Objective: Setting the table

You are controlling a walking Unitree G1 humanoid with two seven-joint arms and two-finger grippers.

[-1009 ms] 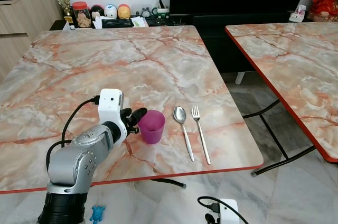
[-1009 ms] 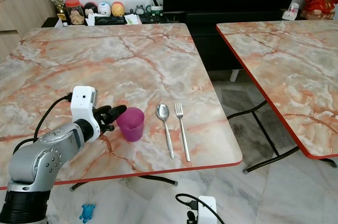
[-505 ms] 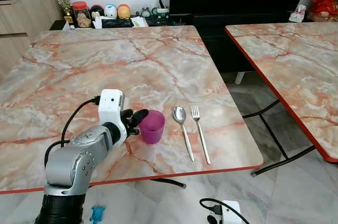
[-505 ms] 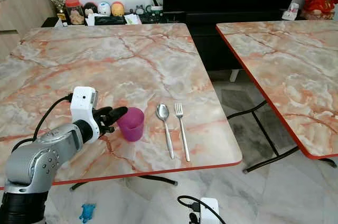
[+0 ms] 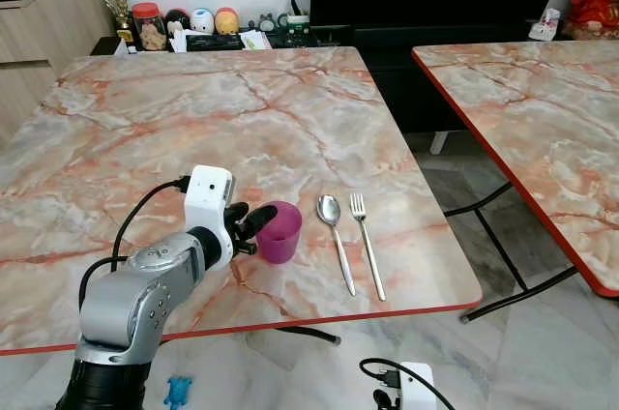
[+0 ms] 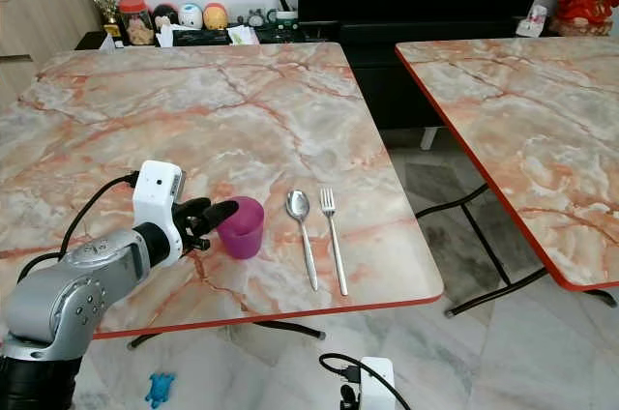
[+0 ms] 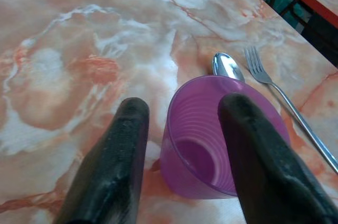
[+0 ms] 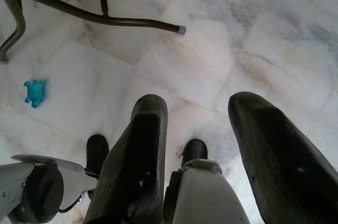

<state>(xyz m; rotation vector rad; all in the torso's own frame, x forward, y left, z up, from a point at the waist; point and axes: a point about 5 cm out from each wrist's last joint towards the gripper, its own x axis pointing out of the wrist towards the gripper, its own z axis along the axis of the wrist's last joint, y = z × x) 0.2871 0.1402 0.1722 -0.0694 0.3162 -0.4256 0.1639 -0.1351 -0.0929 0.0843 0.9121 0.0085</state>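
left gripper fingers apart, straddling near-left rim of purple cup | cup upright on marble table, near edge, just left of spoon and fork | right gripper idle, fingers apart, over floor

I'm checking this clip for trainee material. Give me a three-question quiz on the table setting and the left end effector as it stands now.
1. True or false: the left end effector has one finger inside the purple cup and one outside.
2. Which lies nearer the cup? A) spoon B) fork
3. Fill in: the cup stands ___ on the marble table.

Key: 1 true: the cup's wall sits between its open fingers. 2 A: the spoon lies between cup and fork. 3 upright, mouth up.
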